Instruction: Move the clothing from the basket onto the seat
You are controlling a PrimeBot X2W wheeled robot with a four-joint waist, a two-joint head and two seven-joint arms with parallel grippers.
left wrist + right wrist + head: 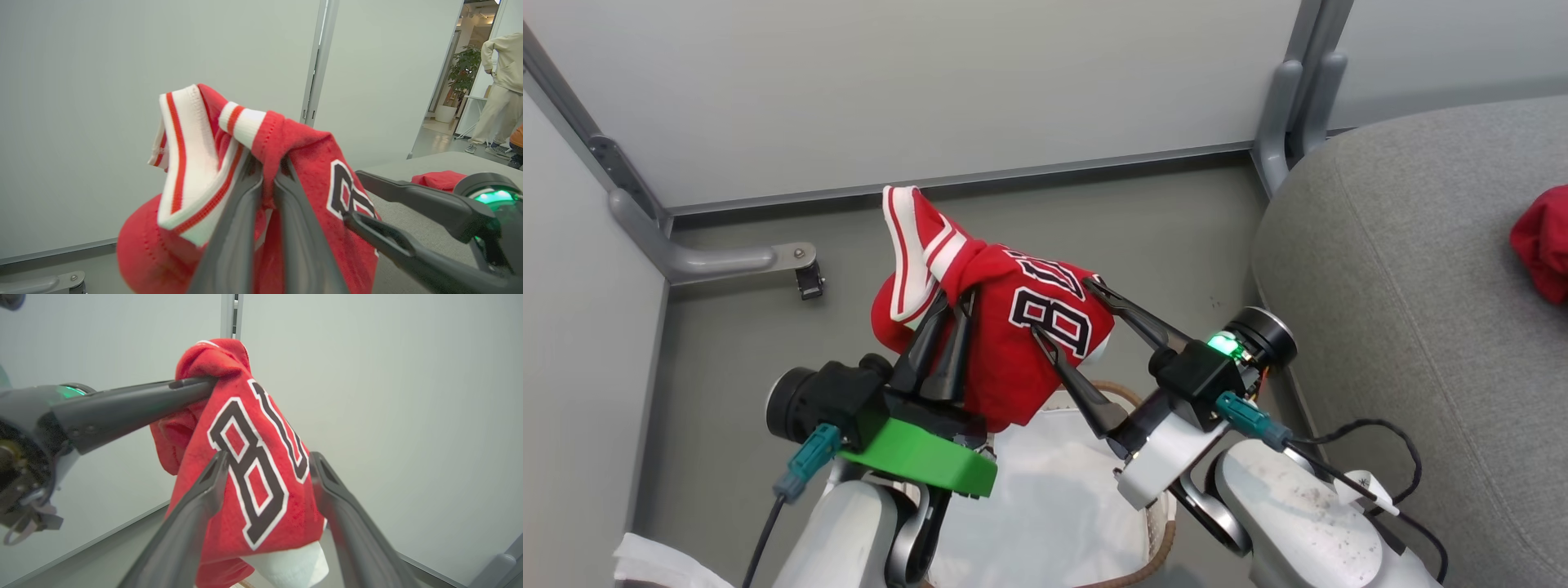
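Fabric is bunched at the top of the lettered jersey (1005, 376), where my left gripper (956, 306) has its fingers (927, 351) clamped on a fold just beside the white striped trim. That one pinch carries the whole garment, which hangs in the air above the basket (1170, 523), clear of the white liner (1054, 490) inside it. I judge the high hold is there so the hem clears the rim before any swing sideways. My right gripper (1063, 308) has its fingers (1078, 392) spread wide, one on each side of the letters, straddling the cloth without squeezing it; I cannot tell whether they touch the fabric. I read it as a second hand placed to steady the jersey or take a lower grip. The seat (1405, 286) lies to my right, just beside the basket, and the plain red garment (1543, 241) sits on it near the picture's edge. So half the job looks done, and this jersey is out of the basket but not yet over the cushion. What I'd watch is that small pinch slipping off the fold.
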